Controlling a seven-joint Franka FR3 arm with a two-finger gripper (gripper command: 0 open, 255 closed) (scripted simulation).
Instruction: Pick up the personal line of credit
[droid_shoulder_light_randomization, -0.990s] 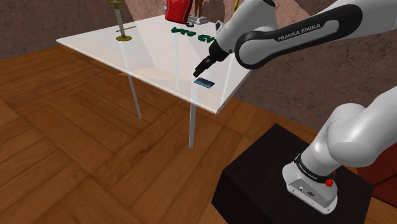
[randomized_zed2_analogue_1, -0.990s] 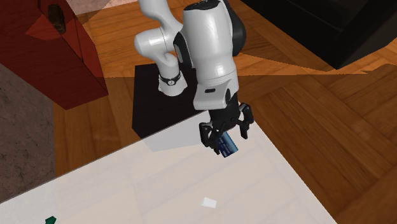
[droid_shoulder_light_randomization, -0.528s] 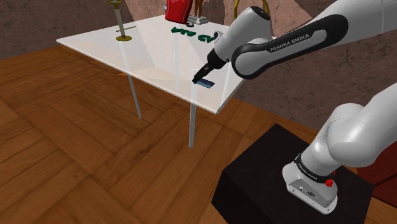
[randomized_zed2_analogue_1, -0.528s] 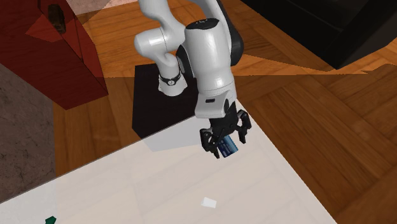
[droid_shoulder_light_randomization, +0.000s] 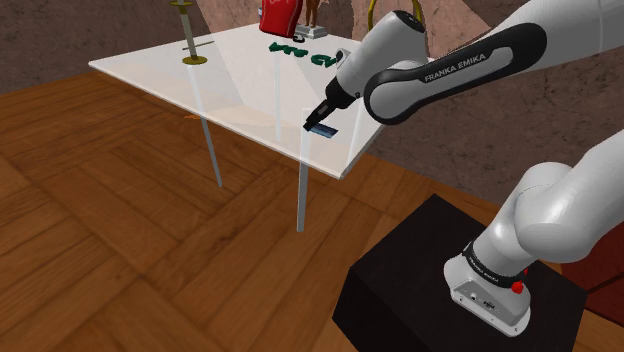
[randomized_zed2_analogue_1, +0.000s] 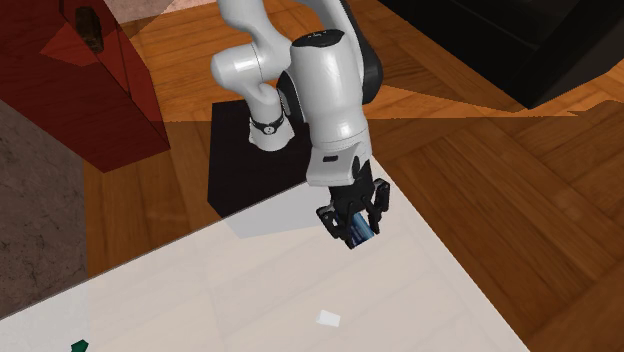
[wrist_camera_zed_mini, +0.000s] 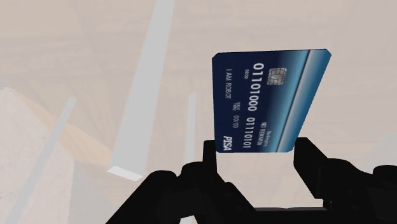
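The credit card (wrist_camera_zed_mini: 270, 102) is dark blue with white numbers and a chip. It lies on the pale, see-through table (droid_shoulder_light_randomization: 200, 80) close to the corner nearest the stand. My black gripper (wrist_camera_zed_mini: 257, 153) reaches down onto it, and both fingers clasp the card's short end between them. From the shoulder view the card (droid_shoulder_light_randomization: 321, 131) is a thin dark strip under the gripper (droid_shoulder_light_randomization: 319, 121). In the second exterior view the gripper (randomized_zed2_analogue_1: 357, 226) stands narrow over the blue card (randomized_zed2_analogue_1: 360, 234), near the table edge.
A brass stand (droid_shoulder_light_randomization: 188, 35), a red object (droid_shoulder_light_randomization: 278, 15) and green lettering (droid_shoulder_light_randomization: 300, 52) sit at the table's far side. A small white square (randomized_zed2_analogue_1: 328, 319) lies further in on the table. The black stand (droid_shoulder_light_randomization: 450, 270) and wooden floor lie beyond the table edge.
The arm came down onto the card a second ago. Since half a second ago the fingers have drawn together from wide apart onto the card.
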